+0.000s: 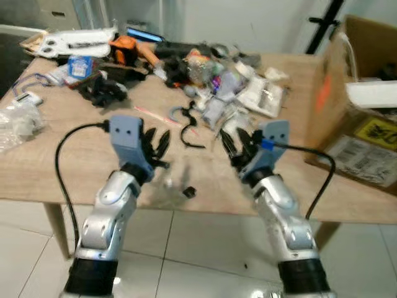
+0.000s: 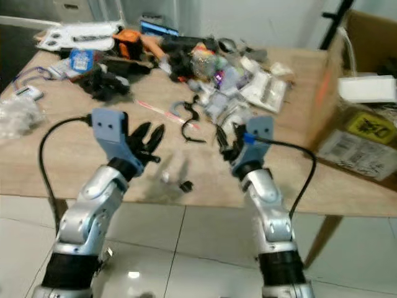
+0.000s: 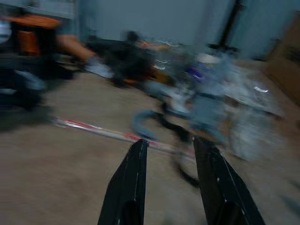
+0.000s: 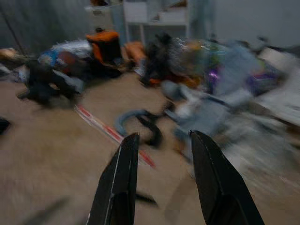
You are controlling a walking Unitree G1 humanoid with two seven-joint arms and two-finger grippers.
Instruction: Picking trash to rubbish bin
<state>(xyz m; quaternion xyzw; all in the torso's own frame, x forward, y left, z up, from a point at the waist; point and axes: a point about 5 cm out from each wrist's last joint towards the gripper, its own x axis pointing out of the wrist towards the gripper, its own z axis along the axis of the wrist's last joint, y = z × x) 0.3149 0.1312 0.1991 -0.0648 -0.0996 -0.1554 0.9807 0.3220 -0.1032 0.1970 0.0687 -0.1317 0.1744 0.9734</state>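
Observation:
A wooden table (image 1: 74, 161) carries a heap of trash (image 1: 229, 84): wrappers, plastic bags, black cords and a thin red and white strip (image 1: 162, 118). A small black scrap (image 1: 190, 192) and a pale crumpled bit (image 1: 169, 182) lie near the table's front edge. My left gripper (image 1: 156, 144) hovers open over the front of the table, nothing between its fingers (image 3: 129, 187). My right gripper (image 1: 237, 144) is open too, just short of the heap, its fingers (image 4: 213, 183) empty. Both wrist views are blurred.
A large cardboard box (image 1: 363, 105) stands on the table's right end. An orange and black tool (image 1: 127, 49), a blue packet (image 1: 79, 65) and a clear plastic bag (image 1: 18, 121) lie at the left and back. White tiled floor (image 1: 198, 248) lies below.

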